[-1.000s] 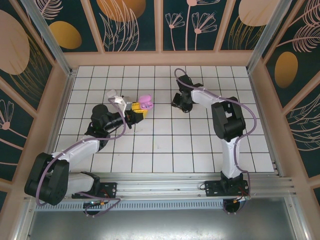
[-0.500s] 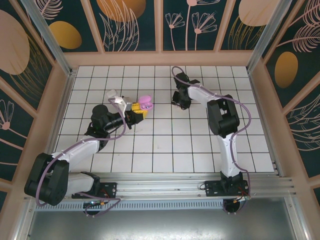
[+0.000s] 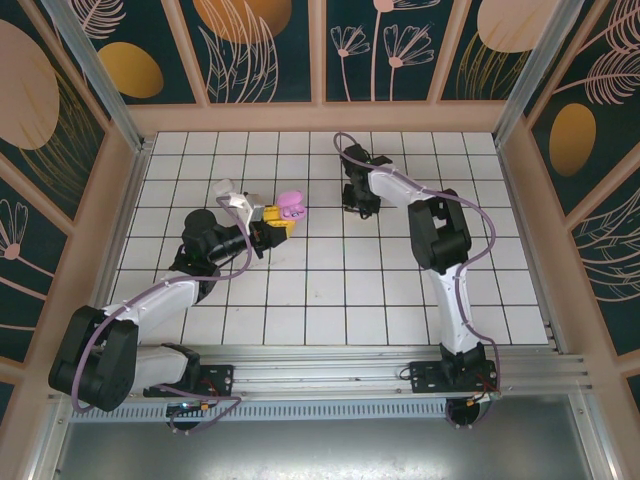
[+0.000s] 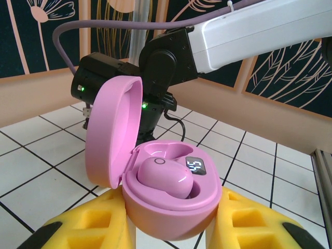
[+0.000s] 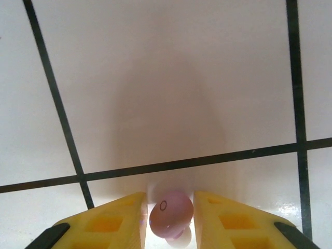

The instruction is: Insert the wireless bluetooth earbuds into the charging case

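**Container.** The charging case point(image 4: 171, 207) is a rounded clamshell in smooth, glossy pink plastic. It stands upright with its lid point(image 4: 111, 129) hinged up on the left. One seated earbud point(image 4: 162, 176), pale purple and glossy, rests in the front well with its domed back up and a small ring mark on the shell. A small lit display point(image 4: 195, 166) sits in the base just beside it. Its digits appear to read 45.

**Left gripper** point(image 4: 168, 231). Its yellow, ribbed pads point(image 4: 88, 228) are closed against both sides of the case base and hold it firmly.

**Second item.** A loose earbud point(image 5: 171, 212), in the same pale purple finish and with the same ring mark, lies on the glossy white tiled table point(image 5: 155, 78). It is just on the near side of a black grout line point(image 5: 218, 158) and well apart from the case.

**Right gripper** point(image 5: 169, 197). Its yellow fingers point(image 5: 104, 223) stand narrowly apart, one just beside each side of the loose earbud. Whether they press on it cannot be told.
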### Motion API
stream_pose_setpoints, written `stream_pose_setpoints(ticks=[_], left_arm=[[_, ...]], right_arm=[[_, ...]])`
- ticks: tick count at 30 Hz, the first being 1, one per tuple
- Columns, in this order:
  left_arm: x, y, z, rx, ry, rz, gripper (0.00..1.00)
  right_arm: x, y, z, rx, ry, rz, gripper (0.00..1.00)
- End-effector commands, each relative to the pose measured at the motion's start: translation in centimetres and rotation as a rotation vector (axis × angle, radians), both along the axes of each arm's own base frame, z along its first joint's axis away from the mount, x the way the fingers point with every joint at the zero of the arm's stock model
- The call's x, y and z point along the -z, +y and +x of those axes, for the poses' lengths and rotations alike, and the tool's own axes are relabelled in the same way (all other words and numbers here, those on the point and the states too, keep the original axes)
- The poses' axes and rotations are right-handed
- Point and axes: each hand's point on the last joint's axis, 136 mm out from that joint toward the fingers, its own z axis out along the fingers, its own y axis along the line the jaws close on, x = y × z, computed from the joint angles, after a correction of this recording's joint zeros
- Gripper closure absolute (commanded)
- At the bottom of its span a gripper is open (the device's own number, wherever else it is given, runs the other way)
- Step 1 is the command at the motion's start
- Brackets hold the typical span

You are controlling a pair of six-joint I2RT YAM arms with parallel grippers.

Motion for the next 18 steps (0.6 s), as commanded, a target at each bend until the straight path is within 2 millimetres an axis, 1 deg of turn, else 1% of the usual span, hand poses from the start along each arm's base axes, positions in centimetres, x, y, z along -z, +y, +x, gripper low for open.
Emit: stream_pose_setpoints(ticks=[1,7,10,14,18], left_arm=[[-0.2,0.1,0.0,-0.002,-0.021,0.003,0.84],[-0.4,0.2,0.0,-0.001,-0.023,0.002,0.84],[-0.3,0.1,-0.1,0.001,-0.022,0.003,0.84],[-0.4,0.2,-0.1,0.000,-0.023,0.002,0.84],[-0.7,0.1,-0.2,0.005,-0.025,-0.003,0.84]], right_arm=[[0.7,-0.1,-0.5,-0.041,0.026,-0.063,0.72],[0.7,0.1,-0.6,-0.059,0.027,-0.070,0.75],[0.1,0.3,-0.6,-0.066,0.015,-0.069,0.77],[-1.6,0.7,-0.6,-0.073,-0.017,-0.054,0.78],[-4.2,1.3,-0.6,-0.082,-0.067,-0.014,0.79]])
